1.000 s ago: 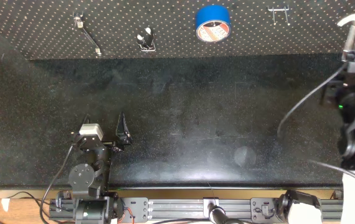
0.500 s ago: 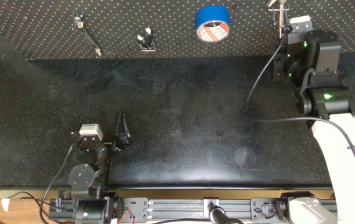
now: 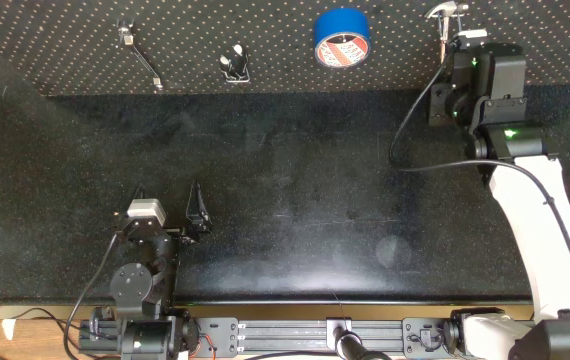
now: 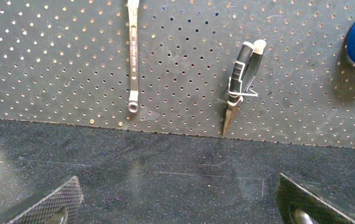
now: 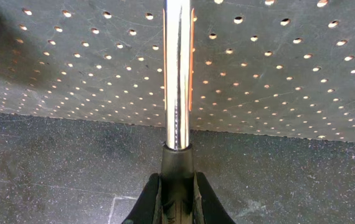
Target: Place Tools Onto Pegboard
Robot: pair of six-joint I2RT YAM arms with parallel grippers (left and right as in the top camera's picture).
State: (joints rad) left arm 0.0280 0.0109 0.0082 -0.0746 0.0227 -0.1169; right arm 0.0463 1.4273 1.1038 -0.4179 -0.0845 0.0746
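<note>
R gripper [image 5: 176,200]: clenched on the black grip of the hammer [image 5: 177,81], low on the handle. The chrome shaft stands upright from my fingers, above the black mat [image 5: 53,155] and in front of the pegboard [image 5: 289,68]. Wrist cam can't tell me if the shaft touches the board or sits just off it.

Top cam: hammer head [image 3: 445,12] is high on the board, right of the blue tape roll [image 3: 341,38]. The peg it should land on is hidden by the head, so seating is unconfirmed.

Risks (my judgement):
- Letting go w/ the head not over a peg. Hammer drops to the mat, maybe tips outward.
- My grip is far from the heavy end. Any slip in the fingers and the head swings sideways, missing the peg.
- Pushing in too hard. Shaft scrapes the board or the peg bends.
- Drifting sideways could knock the tape.

L gripper [image 4: 180,204]: well apart across the mat, spread wide, empty. It faces the wrench [image 4: 132,56] and pliers [image 4: 240,81], both already hung. No conflict expected.
</note>
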